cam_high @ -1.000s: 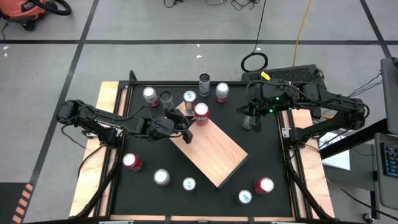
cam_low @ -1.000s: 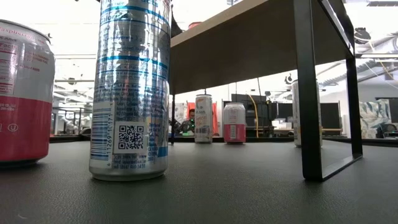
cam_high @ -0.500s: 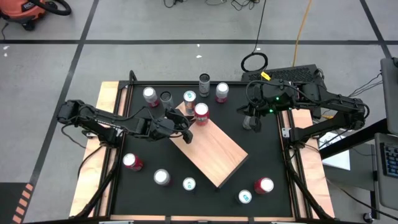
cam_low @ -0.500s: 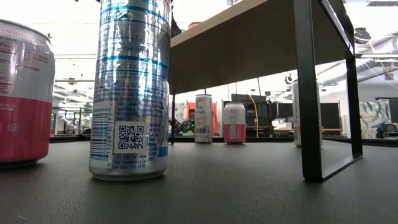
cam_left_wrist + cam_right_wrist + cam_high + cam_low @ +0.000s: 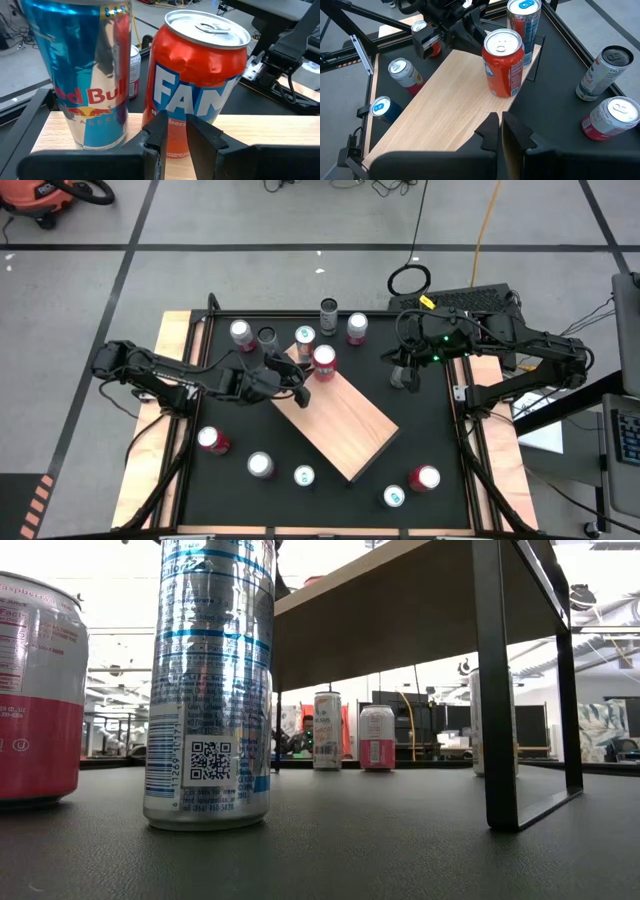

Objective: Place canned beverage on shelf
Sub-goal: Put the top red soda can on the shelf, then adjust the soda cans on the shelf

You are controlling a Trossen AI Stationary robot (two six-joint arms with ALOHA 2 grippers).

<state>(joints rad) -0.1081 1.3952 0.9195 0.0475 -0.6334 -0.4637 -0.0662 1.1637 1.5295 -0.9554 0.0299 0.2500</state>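
The shelf [image 5: 340, 418], a pale wooden slab on black legs [image 5: 496, 690], lies slantwise mid-table. A red can [image 5: 323, 360] and a blue-and-silver can [image 5: 87, 75] stand upright on its far end. My left gripper [image 5: 174, 134] hovers level over the shelf, right at the red can's [image 5: 200, 75] lower wall. Its fingers are open by a narrow gap with nothing between them. My right gripper [image 5: 502, 127] is shut and hangs above the table at the far right [image 5: 403, 375], off the shelf's end. My left gripper comes level at the red can's lower side wall [image 5: 172, 112] from the table's left. Its fingertips [image 5: 476, 39] stand right beside the can. I cannot tell whether they touch it.
Loose cans stand around the shelf: several along the far edge [image 5: 242, 332] [image 5: 329, 310] [image 5: 357, 327], several near the front [image 5: 212, 440] [image 5: 260, 465] [image 5: 304, 476] [image 5: 425, 478]. A tall silver-blue can [image 5: 210, 680] and a red-and-white one [image 5: 35, 690] stand close in the low view.
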